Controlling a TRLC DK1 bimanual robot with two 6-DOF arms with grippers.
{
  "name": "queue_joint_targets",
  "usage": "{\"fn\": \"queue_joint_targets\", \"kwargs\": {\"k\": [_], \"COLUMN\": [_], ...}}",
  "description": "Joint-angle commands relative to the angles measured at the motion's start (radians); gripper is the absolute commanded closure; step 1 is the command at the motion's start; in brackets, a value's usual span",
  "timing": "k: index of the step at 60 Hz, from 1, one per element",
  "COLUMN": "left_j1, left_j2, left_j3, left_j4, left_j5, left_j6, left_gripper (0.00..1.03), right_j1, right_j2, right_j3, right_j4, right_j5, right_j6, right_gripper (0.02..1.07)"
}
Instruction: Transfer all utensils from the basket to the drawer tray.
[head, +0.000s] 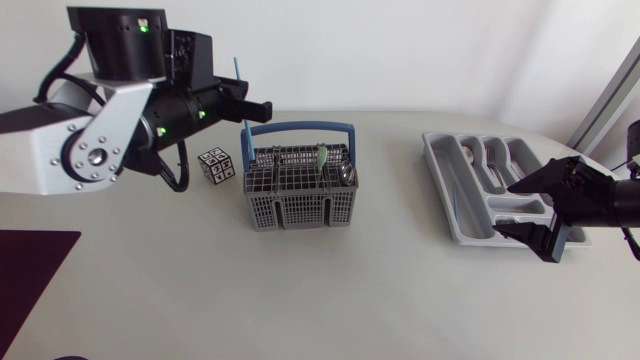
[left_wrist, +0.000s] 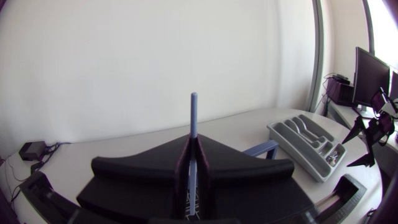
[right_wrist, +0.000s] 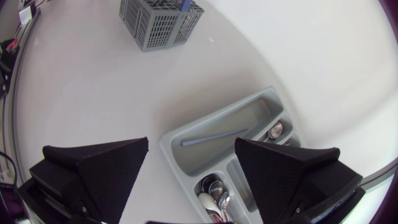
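Pinched a thin blue utensil (left_wrist: 193, 115) between the pressed-together fingers of the left pincer (head: 250, 104), just above the left rear corner of the basket (head: 300, 205). Stood almost upright, long axis near vertical, upper end pointing up past the fingers, lower end reaching down to the basket's rim. Could not tell which end was the working one.

Could have slipped or swung in so narrow a grip, being thin and probably smooth. Could also have caught with the lower end on the basket's grid or its blue handle (head: 300, 128) and dragged the basket over the desk (head: 300, 300). Would have needed turning flat to fit the long compartment of the tray (head: 447, 185), well to the right of the basket, where another blue utensil (right_wrist: 214, 135) lay already.

Hung the right pincer (head: 522, 210), fingers spread and holding nothing, over the tray's side far from the basket. Possibly a collision there on arrival.
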Motion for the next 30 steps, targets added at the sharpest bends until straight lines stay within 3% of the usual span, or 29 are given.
{"fn": "queue_joint_targets", "kwargs": {"k": [1,9,23,30], "left_j1": [0.005,0.026,0.074,0.074], "left_j2": [-0.04,-0.036,0.067,0.115], "left_j3": [0.058,0.128,0.232,0.282], "left_j4": [-0.063,-0.198,-0.291,-0.321], "left_j5": [0.051,0.242,0.5,0.581], "left_j6": [-0.072,-0.177,-0.279,-0.313], "left_gripper": [0.99,0.99,0.99,0.99], "right_j1": [0.043,0.177,0.45,0.557], "right_j2": [-0.05,-0.131,-0.157,-0.093], "right_j3": [0.034,0.085,0.169,0.221], "right_j4": [-0.051,-0.111,-0.077,-0.037], "right_j5": [-0.016,-0.065,-0.079,-0.079], "right_j6": [0.118,0.325,0.689,0.806], "right_gripper": [0.07,0.1,0.1,0.11]}}
